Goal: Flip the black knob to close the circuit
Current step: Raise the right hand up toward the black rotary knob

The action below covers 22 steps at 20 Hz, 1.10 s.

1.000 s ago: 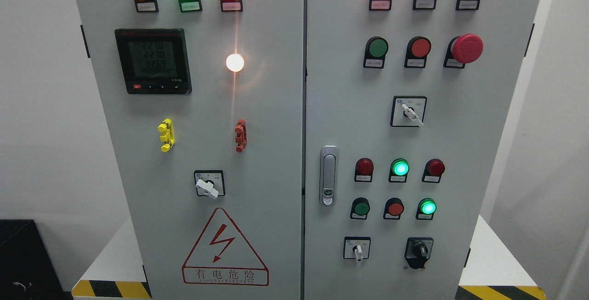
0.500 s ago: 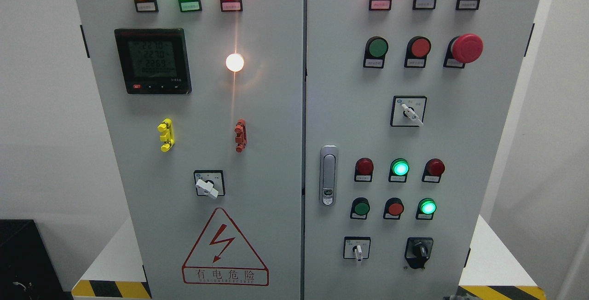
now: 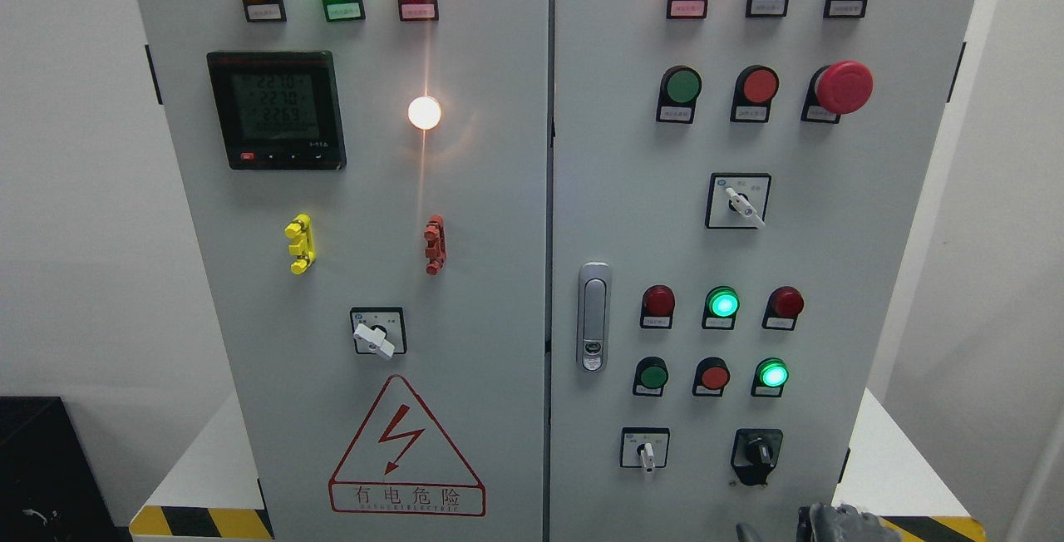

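The black knob sits on a black plate at the lower right of the grey cabinet's right door, its pointer standing roughly upright. The dark grey top of my right hand shows at the bottom edge, just below and to the right of the knob and apart from it. Only a small part of the hand is in the picture. My left hand is out of view.
A white selector switch sits left of the knob, with green and red buttons and lit lamps above it. A door latch is mid-panel and a red mushroom stop button up right. Yellow-black striped base edges flank the cabinet.
My right hand has risen into view at the bottom right, below the black knob. The panel, the lamps and the switches look unchanged.
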Available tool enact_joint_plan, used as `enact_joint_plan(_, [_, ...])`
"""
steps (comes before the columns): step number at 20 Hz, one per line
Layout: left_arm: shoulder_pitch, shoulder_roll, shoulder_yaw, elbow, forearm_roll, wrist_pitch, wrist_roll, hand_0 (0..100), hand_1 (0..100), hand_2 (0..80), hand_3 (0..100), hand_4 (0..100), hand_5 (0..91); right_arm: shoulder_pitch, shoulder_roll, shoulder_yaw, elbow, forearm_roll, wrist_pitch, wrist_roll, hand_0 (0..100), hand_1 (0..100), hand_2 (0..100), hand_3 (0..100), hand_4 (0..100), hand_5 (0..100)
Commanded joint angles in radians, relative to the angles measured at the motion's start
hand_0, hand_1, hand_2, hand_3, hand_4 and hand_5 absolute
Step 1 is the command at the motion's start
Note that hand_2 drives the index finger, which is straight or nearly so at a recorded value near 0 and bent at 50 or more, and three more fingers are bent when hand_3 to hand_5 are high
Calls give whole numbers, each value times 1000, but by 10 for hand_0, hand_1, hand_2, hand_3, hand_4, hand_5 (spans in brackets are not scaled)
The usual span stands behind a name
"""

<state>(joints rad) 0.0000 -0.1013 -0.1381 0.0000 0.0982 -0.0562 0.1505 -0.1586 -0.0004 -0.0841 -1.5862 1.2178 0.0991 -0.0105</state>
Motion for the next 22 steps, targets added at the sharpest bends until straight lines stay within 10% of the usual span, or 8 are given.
enact_joint_plan(1, [23,0,0,-29,0,-1,0,120,556,0,0,0,0,-30,17,3,-1,9,7,9,0,37,893,1000,974,1000])
enact_joint_plan(22, [23,0,0,-29,0,-1,0,120,556,0,0,0,0,-91,14,17,25,22,44,11,0,36,891,1000,976,1000])
